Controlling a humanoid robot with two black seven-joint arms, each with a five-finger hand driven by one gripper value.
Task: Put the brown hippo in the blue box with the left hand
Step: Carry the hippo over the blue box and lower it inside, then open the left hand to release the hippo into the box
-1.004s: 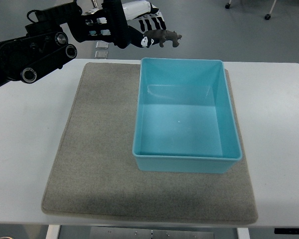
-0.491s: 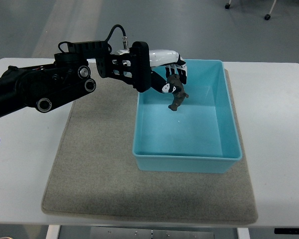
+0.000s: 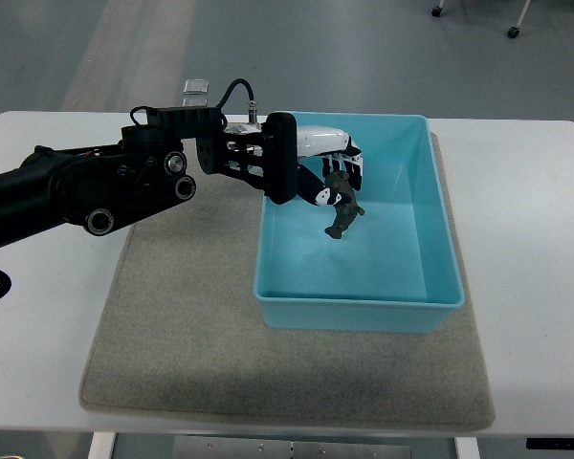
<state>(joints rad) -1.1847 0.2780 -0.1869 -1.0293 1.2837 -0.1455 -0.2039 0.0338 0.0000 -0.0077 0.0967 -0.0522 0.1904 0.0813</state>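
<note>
Fingers of the left hand (image 3: 327, 172) are curled around the brown hippo (image 3: 342, 207) — pinching it so it dangles over the blue box (image 3: 442, 251), near its middle. Box sits on a grey mat (image 3: 182, 316) on the white bench (image 3: 536, 239).

You're looking at a black jointed left arm (image 3: 86, 186) showing round silver-ringed pivots; a black cable is looping at its wrist, and the left hand (image 3: 320, 172) is wearing a white shell over seemingly black-and-white fingers.
</note>
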